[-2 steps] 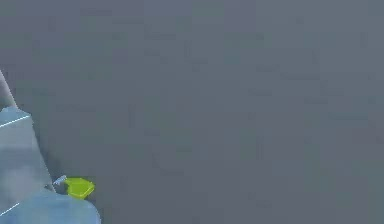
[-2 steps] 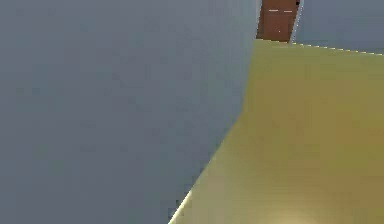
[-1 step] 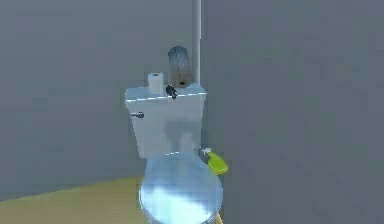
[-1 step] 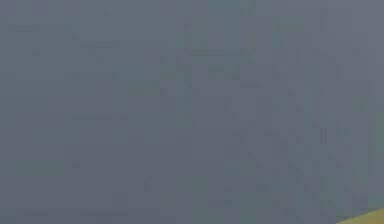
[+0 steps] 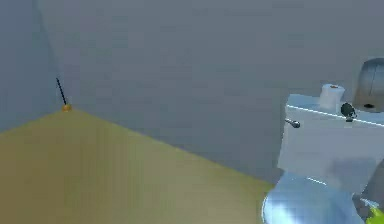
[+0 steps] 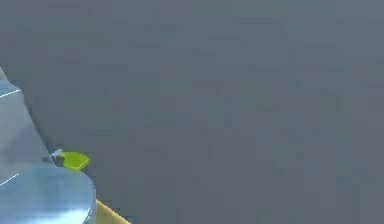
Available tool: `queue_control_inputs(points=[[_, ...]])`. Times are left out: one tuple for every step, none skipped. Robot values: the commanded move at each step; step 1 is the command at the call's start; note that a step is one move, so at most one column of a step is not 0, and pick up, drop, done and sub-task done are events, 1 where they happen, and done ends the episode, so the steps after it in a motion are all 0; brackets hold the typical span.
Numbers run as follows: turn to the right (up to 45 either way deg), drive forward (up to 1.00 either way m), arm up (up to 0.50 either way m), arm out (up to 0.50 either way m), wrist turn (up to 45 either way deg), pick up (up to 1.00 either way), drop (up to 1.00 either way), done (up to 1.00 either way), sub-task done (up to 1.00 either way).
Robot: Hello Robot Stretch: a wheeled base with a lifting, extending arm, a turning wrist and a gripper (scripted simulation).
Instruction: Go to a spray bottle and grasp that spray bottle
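A small yellow-green object (image 5: 363,208) lies low beside the toilet bowl at the forward view's bottom right corner; its shape is too small to name. The same yellow-green object (image 6: 72,160) appears in the arm side view's lower left, against the grey wall just past the toilet bowl (image 6: 45,195). A small dark object (image 5: 347,110) sits on top of the toilet tank (image 5: 325,145), next to a white paper roll (image 5: 332,96).
A white toilet (image 5: 305,200) stands against the grey wall at the forward view's right. Tan floor (image 5: 110,175) stretches across the left and middle. A thin dark rod (image 5: 62,92) leans in the far left corner. A grey wall (image 6: 230,100) spans the arm side view.
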Motion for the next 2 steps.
queue_control_inputs(points=[[-45.0,0.00,0.00,0.00,0.0,0.00,0.00,0.00,0.00],[-12.0,0.00,0.00,0.00,0.0,0.00,0.00,0.00,0.00]])
